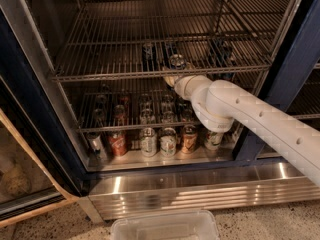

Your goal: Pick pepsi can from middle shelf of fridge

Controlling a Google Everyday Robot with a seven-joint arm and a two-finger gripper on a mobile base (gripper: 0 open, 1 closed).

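Fig.: fridge (30, 99) w/ door open, seen from the front and slightly above. My arm (260, 121) enters from the near right and bends left toward the middle shelf (100, 75). The gripper (171, 77) sits at the shelf's front rail, approx. mid-width, pointing toward the far wall. I cannot tell how far open it is, but it has hold of the pepsi can; it shows only as a pale stub past the wrist.

The pepsi can (176, 62) is held upright in the gripper, lifted off the middle shelf, silver top showing. A second dark can (148, 50) stands to its left, a little farther back. A third dark can (220, 50) stands well to the right, near the shelf's upright post.

Below the shelf: rows of cans, incl. a red can (117, 143) at near left and green-and-white cans (148, 141) beside it on the right. The arm's elbow covers part of the right end of these rows.

Bottom: steel kick plate (200, 191) across the fridge base. A clear plastic bin (165, 227) sits on the floor at the near edge, approx. centre
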